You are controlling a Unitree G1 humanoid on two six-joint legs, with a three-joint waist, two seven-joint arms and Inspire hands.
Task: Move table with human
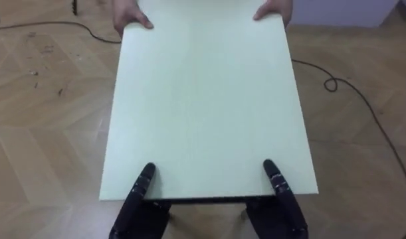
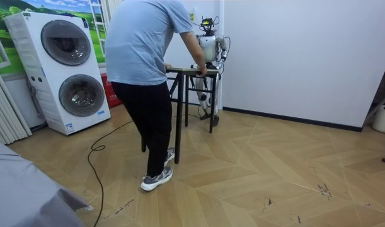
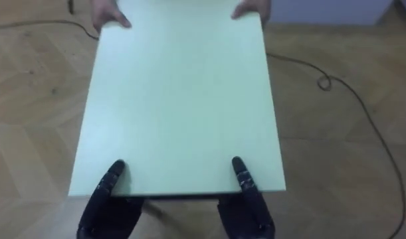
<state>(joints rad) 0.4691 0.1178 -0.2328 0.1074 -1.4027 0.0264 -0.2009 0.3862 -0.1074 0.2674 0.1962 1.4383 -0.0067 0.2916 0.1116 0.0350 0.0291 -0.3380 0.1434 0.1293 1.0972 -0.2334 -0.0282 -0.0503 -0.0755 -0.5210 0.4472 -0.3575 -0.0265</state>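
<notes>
Desk near edge: left hand, right hand, seemingly thumbs on top; fingers beneath hidden, clamped or not unclear.

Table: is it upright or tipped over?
Upright. In the room view the table has its top level and legs pointing down, between the person and the robot.

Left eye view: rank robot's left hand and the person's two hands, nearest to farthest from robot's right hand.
1. left hand, along the table's near edge.
2. person's hand at the far right corner, same side as the right hand.
3. person's other hand, far left corner, diagonally across.
</notes>
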